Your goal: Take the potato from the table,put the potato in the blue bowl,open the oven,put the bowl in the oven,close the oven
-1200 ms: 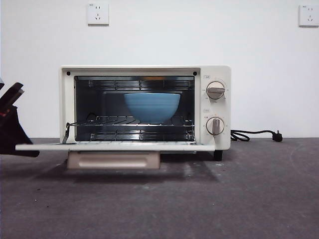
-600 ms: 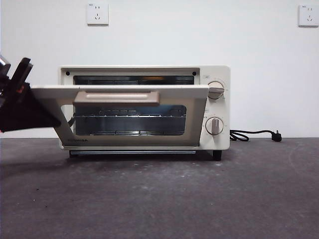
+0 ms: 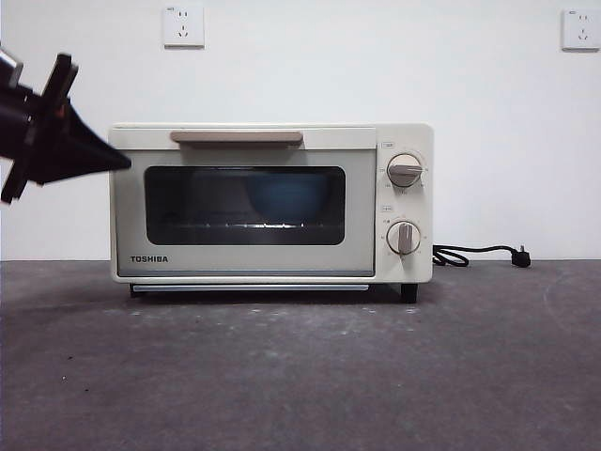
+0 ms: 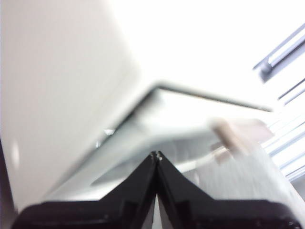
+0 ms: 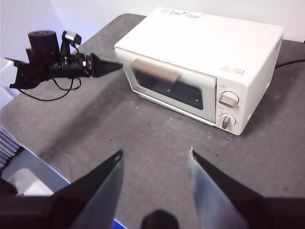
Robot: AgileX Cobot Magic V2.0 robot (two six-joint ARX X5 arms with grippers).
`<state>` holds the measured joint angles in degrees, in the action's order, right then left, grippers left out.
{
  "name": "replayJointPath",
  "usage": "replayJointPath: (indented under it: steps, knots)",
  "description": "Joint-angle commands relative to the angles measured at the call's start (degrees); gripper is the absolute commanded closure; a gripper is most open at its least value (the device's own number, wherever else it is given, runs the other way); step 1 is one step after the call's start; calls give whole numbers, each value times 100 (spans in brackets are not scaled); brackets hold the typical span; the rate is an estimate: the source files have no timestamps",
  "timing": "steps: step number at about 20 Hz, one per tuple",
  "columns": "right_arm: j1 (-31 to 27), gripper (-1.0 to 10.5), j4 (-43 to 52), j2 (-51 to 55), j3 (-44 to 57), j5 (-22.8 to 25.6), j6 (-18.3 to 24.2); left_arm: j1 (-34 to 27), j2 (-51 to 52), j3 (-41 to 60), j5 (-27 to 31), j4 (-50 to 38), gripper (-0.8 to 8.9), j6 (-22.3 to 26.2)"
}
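The cream-white TOSHIBA oven [image 3: 272,202] stands on the dark grey table [image 3: 300,366] with its glass door almost closed and its beige handle [image 3: 237,137] at the top. Behind the dark glass the blue bowl [image 3: 286,193] shows dimly on the rack. The potato is hidden. My left gripper [image 3: 122,162] is shut, with its tip against the door's upper left corner; the left wrist view shows the gripper [image 4: 156,155] close to the blurred oven [image 4: 71,71]. High over the table in front of the oven [image 5: 205,47], my right gripper [image 5: 155,155] is open and holds nothing.
A black power cord with its plug [image 3: 479,254] lies on the table to the right of the oven. Two wall sockets [image 3: 184,25] [image 3: 582,28] sit on the white wall behind. The table's edge [image 5: 28,157] shows in the right wrist view.
The oven door swung up from lying flat open to almost closed. The left gripper rose with it at the left side, and the bowl now shows only through the glass.
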<state>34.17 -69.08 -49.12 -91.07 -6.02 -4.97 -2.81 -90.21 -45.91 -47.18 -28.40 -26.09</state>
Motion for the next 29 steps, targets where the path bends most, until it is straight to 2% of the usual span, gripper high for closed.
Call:
replayJointPath:
  steps: [1, 5, 12, 17, 22, 29]
  knots:
    - [15, 725, 17, 0, -9, -2, -77, 11, 0, -188, -87, 35, 822, -94]
    - [15, 725, 20, -11, -9, -2, -72, 11, 66, -433, -413, 299, 822, -87]
    - [15, 725, -4, -116, -9, -2, -46, 92, 890, -761, -302, 1478, 821, 393]
    - [15, 725, -4, -234, -9, -4, -4, 136, 1853, -1189, 260, 3233, 821, 1204]
    - [15, 726, -7, -391, -9, -4, -2, 286, 2780, -1836, 1078, 5198, 821, 2057]
    - [15, 727, -142, -577, -9, -7, 57, 507, 3624, -2579, 1797, 7163, 822, 2583]
